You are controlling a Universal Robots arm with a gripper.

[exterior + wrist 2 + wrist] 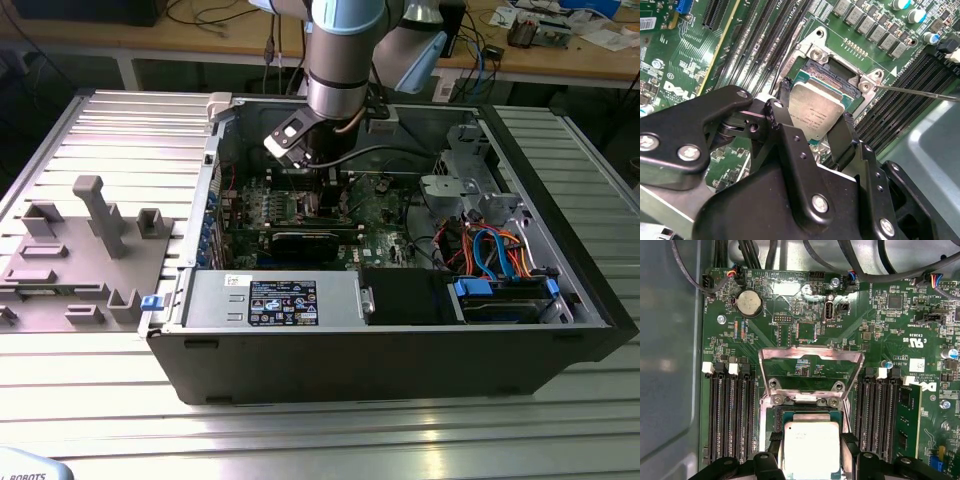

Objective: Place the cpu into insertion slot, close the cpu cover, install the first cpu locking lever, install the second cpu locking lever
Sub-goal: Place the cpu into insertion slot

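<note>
Ribbed metal tabletop [300, 430] carries an open computer case [400, 350] in the exterior view, with the robot arm [335, 60] reaching down toward the motherboard [380, 215]. In the second wrist view, the gripper [812, 120] clasps the cpu [815, 107] by two opposite edges, directly over the socket [832, 75]. In the first wrist view, the cpu cover [810, 353] stands flipped up just beyond the held cpu, with memory slots [732, 420] on both sides.

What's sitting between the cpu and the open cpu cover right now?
In the first wrist view, the hinge bracket with its two screws lies between the cpu and the raised cpu cover.
</note>
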